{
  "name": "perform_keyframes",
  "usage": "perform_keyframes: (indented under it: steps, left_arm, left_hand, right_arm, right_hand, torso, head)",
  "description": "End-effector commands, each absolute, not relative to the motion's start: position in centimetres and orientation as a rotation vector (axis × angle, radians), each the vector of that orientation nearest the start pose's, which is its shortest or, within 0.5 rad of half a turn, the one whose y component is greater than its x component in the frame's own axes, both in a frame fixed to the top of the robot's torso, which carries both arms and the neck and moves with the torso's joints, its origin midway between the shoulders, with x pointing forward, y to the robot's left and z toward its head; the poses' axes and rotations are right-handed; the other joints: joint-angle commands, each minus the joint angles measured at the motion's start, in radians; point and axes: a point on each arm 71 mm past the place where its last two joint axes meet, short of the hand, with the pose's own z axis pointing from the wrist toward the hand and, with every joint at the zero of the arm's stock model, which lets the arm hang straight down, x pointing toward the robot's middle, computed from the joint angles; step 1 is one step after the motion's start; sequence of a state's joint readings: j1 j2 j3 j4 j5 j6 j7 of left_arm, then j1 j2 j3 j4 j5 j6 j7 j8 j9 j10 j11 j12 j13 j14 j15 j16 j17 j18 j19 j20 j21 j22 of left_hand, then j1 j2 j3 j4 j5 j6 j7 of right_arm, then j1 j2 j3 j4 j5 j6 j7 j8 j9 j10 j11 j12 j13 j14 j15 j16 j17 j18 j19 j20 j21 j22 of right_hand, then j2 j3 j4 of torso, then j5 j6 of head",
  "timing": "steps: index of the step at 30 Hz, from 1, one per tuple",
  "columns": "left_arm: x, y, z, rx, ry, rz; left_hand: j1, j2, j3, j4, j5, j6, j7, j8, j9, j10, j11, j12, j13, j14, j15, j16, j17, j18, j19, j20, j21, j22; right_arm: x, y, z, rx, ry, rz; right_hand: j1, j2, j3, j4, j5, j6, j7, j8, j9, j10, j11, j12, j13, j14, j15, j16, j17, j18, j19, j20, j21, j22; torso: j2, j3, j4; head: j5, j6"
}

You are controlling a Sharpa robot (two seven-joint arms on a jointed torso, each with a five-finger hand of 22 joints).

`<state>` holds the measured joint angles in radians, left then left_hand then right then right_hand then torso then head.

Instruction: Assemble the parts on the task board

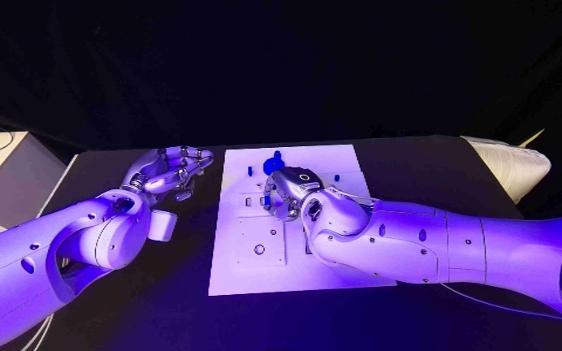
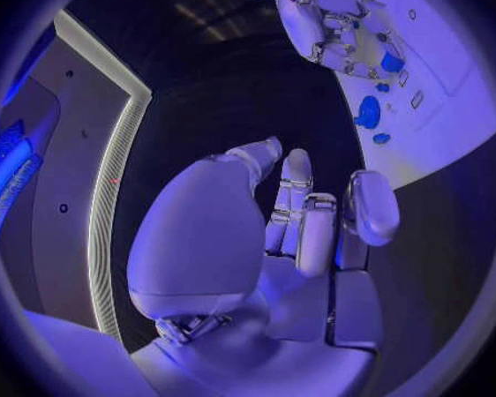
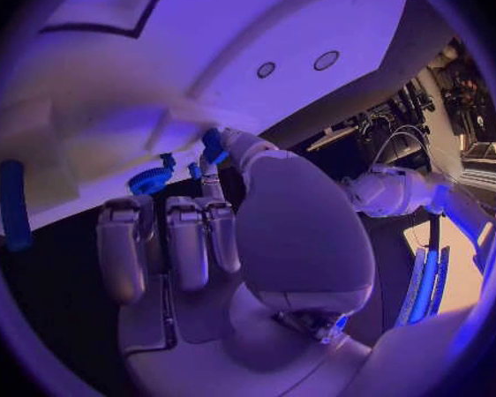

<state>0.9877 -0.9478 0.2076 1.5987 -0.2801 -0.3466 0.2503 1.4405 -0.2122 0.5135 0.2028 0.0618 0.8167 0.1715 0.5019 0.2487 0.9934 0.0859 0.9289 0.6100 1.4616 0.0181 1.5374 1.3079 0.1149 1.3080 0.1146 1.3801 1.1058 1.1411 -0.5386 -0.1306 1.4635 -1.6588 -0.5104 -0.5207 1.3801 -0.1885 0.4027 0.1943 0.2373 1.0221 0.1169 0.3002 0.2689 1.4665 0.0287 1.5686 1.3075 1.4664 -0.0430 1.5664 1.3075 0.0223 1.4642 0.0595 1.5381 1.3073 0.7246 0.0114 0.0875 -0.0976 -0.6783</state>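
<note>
1. Head view: the task board [image 1: 299, 274] lies flat mid-tabletop [image 1: 129, 310]. The right hand [image 1: 291, 191] hangs over the board's middle; the left hand [image 1: 171, 168] is off the board, just beside its left edge. The right hand is plainly the nearer one to the parts. A round blue part [image 1: 275, 161] sits at the board's far end, just beyond the right hand; a small blue peg [image 1: 249, 171] is beside it. No containers seen; parts lie on the board itself.

2. Left wrist view: the left hand [image 2: 304, 220] has its fingers [image 2: 297, 194] loosely apart, nothing in them. The round blue part [image 2: 368, 111] is well apart from them, across bare tabletop. The right hand [image 2: 341, 31] shows blue at its fingertips.

3. Right wrist view: the right hand [image 3: 204, 229] has a small blue part [image 3: 213, 144] at the tip of its thumb, with the other fingers [image 3: 176, 238] curled alongside. Judged pinched, though the second contact is hidden. The round blue part [image 3: 150, 180] lies just past the fingertips; a long blue peg [image 3: 13, 205] is further off to one side.
</note>
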Motion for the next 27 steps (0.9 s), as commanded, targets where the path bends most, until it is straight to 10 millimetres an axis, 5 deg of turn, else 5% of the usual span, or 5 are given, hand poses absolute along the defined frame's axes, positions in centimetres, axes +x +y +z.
perform_keyframes:
  steps: [1, 21, 27]
  left_arm:
    - [46.93, 24.18, -18.41, -1.018, 1.469, -1.421]
    - [46.92, 24.25, -18.46, -1.019, 1.473, -1.418]
    - [46.94, 24.3, -18.49, -1.02, 1.474, -1.415]
  left_hand:
    - [-0.008, -0.001, 0.007, -0.002, -0.004, -0.007, -0.001, 0.006, 0.001, -0.009, 0.0, 0.003, 0.001, 0.068, 0.003, 0.004, 0.185, -0.021, 0.008, 0.002, 0.006, 0.001]
    - [-0.008, -0.001, 0.007, -0.002, -0.004, -0.007, -0.001, 0.006, 0.001, -0.009, 0.0, 0.003, 0.001, 0.068, 0.003, 0.004, 0.185, -0.021, 0.008, 0.002, 0.006, 0.001]
    - [-0.009, -0.001, 0.007, -0.002, -0.004, -0.01, 0.0, 0.007, 0.002, -0.01, 0.001, 0.009, 0.004, 0.069, 0.003, 0.005, 0.187, -0.021, 0.008, 0.002, 0.008, 0.003]
  right_arm:
    - [46.42, -8.31, -23.01, -0.107, 1.589, 0.491]
    - [46.54, -8.35, -23.36, -0.103, 1.611, 0.483]
    - [46.6, -8.45, -23.35, -0.092, 1.607, 0.491]
  right_hand:
    - [-0.009, 0.0, -0.004, 0.0, 0.003, 0.001, -0.005, 0.005, 0.017, 0.104, 0.006, 0.002, 0.263, 0.104, 0.007, 0.004, 0.263, -0.011, 0.088, 0.007, -0.002, 0.225]
    - [-0.045, -0.024, -0.018, 0.015, -0.007, -0.01, -0.002, 0.01, 0.017, 0.104, 0.008, 0.002, 0.263, 0.104, 0.009, 0.004, 0.263, -0.01, 0.087, 0.009, -0.004, 0.223]
    - [-0.07, -0.048, -0.058, 0.036, -0.044, -0.061, 0.017, -0.01, 0.004, 0.096, 0.024, -0.006, 0.256, 0.104, 0.022, 0.004, 0.263, -0.008, 0.083, 0.02, -0.013, 0.215]
  torso:
    - [0.0, -0.0003, -0.0008]
    - [0.0, -0.0007, -0.0006]
    - [0.0, -0.0006, -0.0011]
  head:
    - [0.001, -0.001]
    - [0.001, -0.001]
    - [0.001, 0.0]
